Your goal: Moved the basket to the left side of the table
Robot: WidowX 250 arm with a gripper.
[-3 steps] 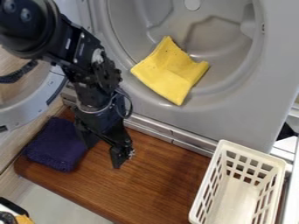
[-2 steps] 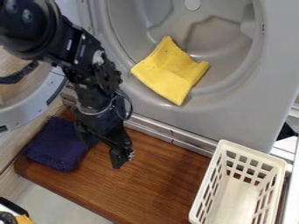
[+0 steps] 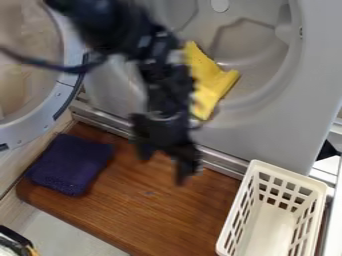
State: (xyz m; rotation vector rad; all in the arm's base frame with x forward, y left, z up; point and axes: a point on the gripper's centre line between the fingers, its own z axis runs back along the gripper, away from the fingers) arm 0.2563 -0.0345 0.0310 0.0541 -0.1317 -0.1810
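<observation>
The black gripper (image 3: 163, 165) hangs over the upper middle of the wooden table (image 3: 140, 210), its fingers apart with nothing between them. To its right, well separated from it, a white plastic basket (image 3: 272, 227) with slotted walls stands upright at the table's right end. The basket is empty, and its near end runs to the lower edge of the view.
A folded dark blue cloth (image 3: 70, 164) lies at the table's left end. Behind the table is a grey machine front (image 3: 267, 135) with a round recess, where a yellow cloth (image 3: 215, 82) lies partly behind the arm. A round door (image 3: 33, 125) stands at the left.
The arm and gripper have swung to the right, away from the blue cloth and partly across the yellow one. The basket and both cloths have stayed in place.
</observation>
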